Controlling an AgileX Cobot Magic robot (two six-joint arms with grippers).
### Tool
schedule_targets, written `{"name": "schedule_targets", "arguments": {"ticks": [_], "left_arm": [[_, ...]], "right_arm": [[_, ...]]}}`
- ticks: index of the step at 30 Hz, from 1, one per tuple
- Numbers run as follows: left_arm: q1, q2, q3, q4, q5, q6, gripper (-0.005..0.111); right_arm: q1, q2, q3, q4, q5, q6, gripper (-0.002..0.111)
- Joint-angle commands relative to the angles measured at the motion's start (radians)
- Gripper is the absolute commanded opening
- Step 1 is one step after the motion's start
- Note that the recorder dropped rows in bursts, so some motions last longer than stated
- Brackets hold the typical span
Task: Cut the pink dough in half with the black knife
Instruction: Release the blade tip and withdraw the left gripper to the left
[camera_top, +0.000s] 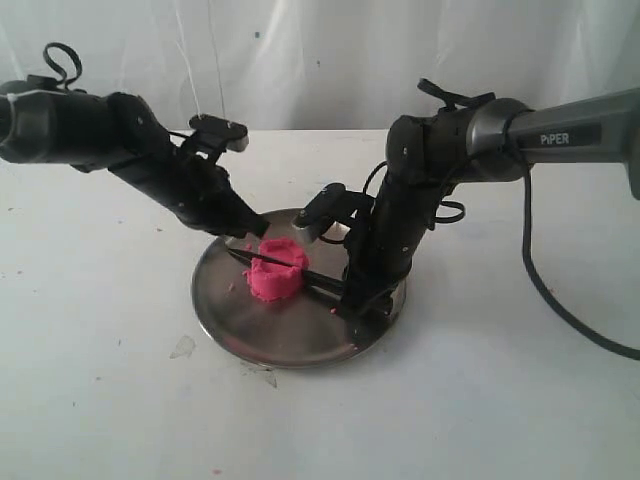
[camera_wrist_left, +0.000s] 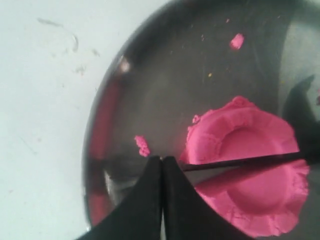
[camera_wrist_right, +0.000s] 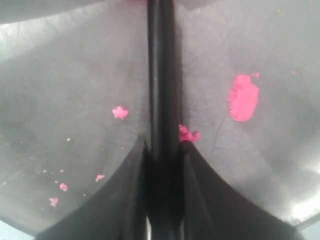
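The pink dough (camera_top: 276, 270) (camera_wrist_left: 247, 167) is a round mound with a raised rim, cut into two halves, sitting in the middle of the steel plate (camera_top: 230, 320) (camera_wrist_left: 165, 85) (camera_wrist_right: 65, 75). The black knife (camera_top: 322, 280) (camera_wrist_left: 240, 162) (camera_wrist_right: 161, 75) lies in the cut between the halves, its tip pointing left. My right gripper (camera_top: 352, 290) (camera_wrist_right: 162, 145) is shut on the knife's handle at the plate's right side. My left gripper (camera_top: 258, 229) (camera_wrist_left: 161, 159) is shut with nothing between its fingers, its tips just off the dough's rim beside the blade tip.
Small pink crumbs (camera_wrist_right: 244, 97) (camera_wrist_left: 142, 145) lie scattered on the plate. The plate rests on a white table (camera_top: 100, 380) with a few scraps (camera_top: 183, 347) near the plate's front left edge. A black cable (camera_top: 560, 310) runs along the right.
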Motion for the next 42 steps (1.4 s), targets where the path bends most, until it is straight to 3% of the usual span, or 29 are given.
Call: {"name": "schedule_targets", "arguments": {"ticks": [1,5,11,20,24,27,42], "left_arm": [[-0.001,-0.098,0.001,0.035,0.045,0.020,0.000],[0.001,-0.172,0.001,0.137,0.137,-0.043,0.000],[0.041,-0.273,0.008,0.363,0.404,-0.317,0.000],[0.049,-0.545,0.167,0.388,0.714,-0.345,0.000],[0.049,-0.590,0.262,0.393,0.684,-0.345,0.000],[0.049,-0.590,0.336,0.389,0.549,-0.349,0.000],[0.049,-0.591,0.338,0.386,0.529,-0.349,0.000]], "right_arm": [[-0.002,0.003,-0.001,0.001,0.011,-0.001,0.000],[-0.002,0.003,-0.001,0.001,0.003,-0.001,0.000],[-0.002,0.003,-0.001,0.001,-0.002,-0.001,0.000],[-0.002,0.003,-0.001,0.001,0.001,0.004,0.000],[-0.002,0.003,-0.001,0.001,0.016,0.004,0.000],[-0.002,0.003,-0.001,0.001,0.052,0.004,0.000],[-0.001,0.003,-0.001,0.040,0.100,-0.026,0.000]]}}
